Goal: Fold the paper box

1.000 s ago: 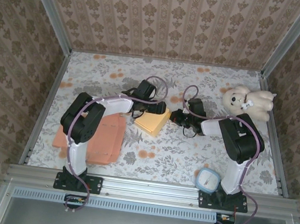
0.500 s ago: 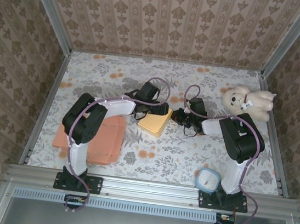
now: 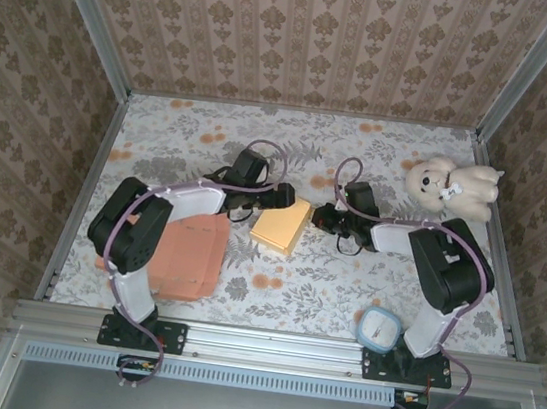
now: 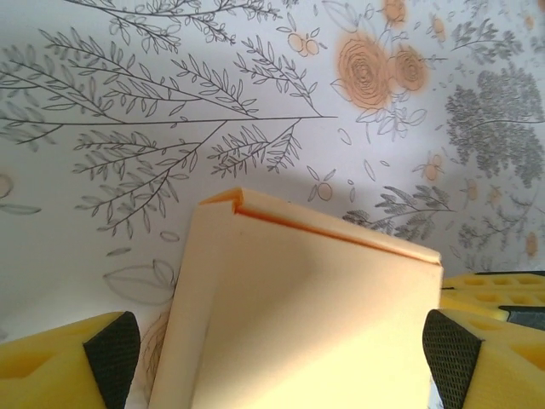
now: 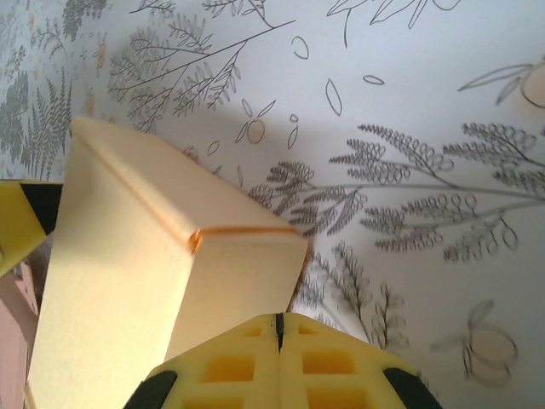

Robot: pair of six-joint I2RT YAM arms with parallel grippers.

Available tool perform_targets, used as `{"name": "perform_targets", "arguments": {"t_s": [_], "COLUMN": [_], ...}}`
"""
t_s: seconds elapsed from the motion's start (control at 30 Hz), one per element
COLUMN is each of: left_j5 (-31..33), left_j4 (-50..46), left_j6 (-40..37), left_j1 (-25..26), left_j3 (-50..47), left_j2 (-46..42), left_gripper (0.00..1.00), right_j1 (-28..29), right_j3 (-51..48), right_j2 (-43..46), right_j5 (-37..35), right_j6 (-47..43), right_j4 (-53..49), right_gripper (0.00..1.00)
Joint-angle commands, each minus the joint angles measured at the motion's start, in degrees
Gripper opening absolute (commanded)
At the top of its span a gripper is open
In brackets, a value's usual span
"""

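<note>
I have the pale yellow paper box point(image 3: 281, 228) lying near the middle of the top view on the floral-print table point(image 3: 345, 274), just right of a flat salmon-orange sheet point(image 3: 189, 254). My left gripper point(image 4: 277, 366) is spread wide and straddles it. In the left wrist view the box fills the lower centre, the right-hand pad looks to be about touching its edge, and the left-hand pad stands just clear. My right gripper point(image 5: 278, 328) has its yellow foam fingers point(image 5: 226, 366) pressed together with nothing visible between them, at the bottom of the right wrist view just beside a corner of the box. An orange-edged seam along the box's top edge looks unseated to me, so I judge the fold unfinished. If I clamp the left side now, the thin walls may buckle inward instead of creasing on the line. If the right gripper nudges forward, the light box could skid on the smooth tabletop or twist out from between the pads.
</note>
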State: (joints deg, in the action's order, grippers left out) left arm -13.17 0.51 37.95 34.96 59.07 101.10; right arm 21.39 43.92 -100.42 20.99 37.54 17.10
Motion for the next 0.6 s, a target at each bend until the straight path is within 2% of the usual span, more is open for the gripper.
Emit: {"name": "perform_targets", "arguments": {"t_s": [0.0, 0.27, 0.43, 0.57], "left_j5": [1.5, 6.4, 11.4, 11.2], "left_j4": [0.7, 0.2, -0.6, 1.3], "left_j6": [0.6, 0.9, 0.9, 2.3], "left_j1": [0.2, 3.4, 7.2, 8.3], "left_j3": [-2.8, -12.6, -16.0, -17.7], "left_j2": [-5.5, -13.3, -16.2, -15.7], "left_gripper": [0.90, 0.90, 0.91, 0.91], "right_j1": [0.4, 5.6, 14.5, 18.8], "right_j3": [-2.3, -10.4, -11.7, -12.1], "right_j2": [4.7, 14.2, 17.6, 17.4], "right_j5": [-1.2, -4.9, -9.5, -11.1], "right_j6": [-2.1, 1.7, 3.1, 5.6], "right_j4": [-4.5, -6.4, -10.2, -7.9], "right_gripper": [0.00, 0.00, 0.00, 0.00]}}
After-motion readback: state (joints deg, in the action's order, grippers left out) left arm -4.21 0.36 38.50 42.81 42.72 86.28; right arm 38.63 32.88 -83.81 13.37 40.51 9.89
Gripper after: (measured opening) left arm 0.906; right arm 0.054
